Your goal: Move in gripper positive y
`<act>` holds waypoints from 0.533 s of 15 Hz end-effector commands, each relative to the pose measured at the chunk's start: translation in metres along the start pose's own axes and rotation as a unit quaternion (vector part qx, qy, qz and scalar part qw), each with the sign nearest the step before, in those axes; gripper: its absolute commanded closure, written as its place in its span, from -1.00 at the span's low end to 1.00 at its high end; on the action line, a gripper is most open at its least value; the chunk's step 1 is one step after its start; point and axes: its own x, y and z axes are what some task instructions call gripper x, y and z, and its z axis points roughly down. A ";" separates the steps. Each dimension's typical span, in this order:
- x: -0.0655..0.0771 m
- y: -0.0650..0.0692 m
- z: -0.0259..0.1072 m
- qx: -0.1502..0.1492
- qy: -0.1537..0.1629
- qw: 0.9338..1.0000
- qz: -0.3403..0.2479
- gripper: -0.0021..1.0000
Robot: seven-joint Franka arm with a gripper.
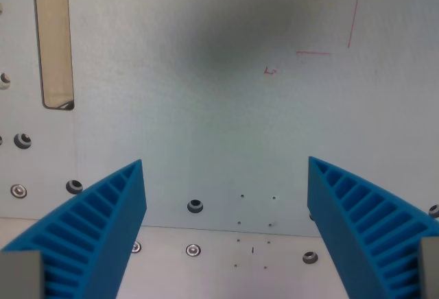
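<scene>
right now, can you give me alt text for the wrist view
The open tool, two ribbed blue fingers holding nothing, hangs over a pale metal plate with screws and holes. A long slot lies at the wrist view's upper left, faint red pen marks at the upper right.

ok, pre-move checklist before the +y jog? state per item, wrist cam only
1. End effector open: ok, the two blue ribbed fingers stand wide apart.
2. Nothing held: ok, the gap between them shows only the plate.
3. Grey metal plate below free of loose parts: ok in this view, only screw heads and holes.
4. Long rounded slot at the wrist view's upper left: ok, apart from the fingers.
5. Red pen marks at upper right: ok, flat marks, no obstacle.
6. Path outside the frame, and which image direction is +y: cannot tell.
</scene>
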 end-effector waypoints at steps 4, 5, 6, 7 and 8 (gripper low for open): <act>0.000 0.020 -0.002 0.000 0.002 1.000 0.000 -1.00; 0.000 0.025 -0.002 0.000 0.002 1.000 0.000 -1.00; 0.000 0.030 -0.002 0.000 0.002 1.000 0.000 -1.00; 0.000 0.035 -0.002 0.000 0.002 1.000 0.000 -1.00; 0.000 0.040 -0.002 0.000 0.002 1.000 0.000 -1.00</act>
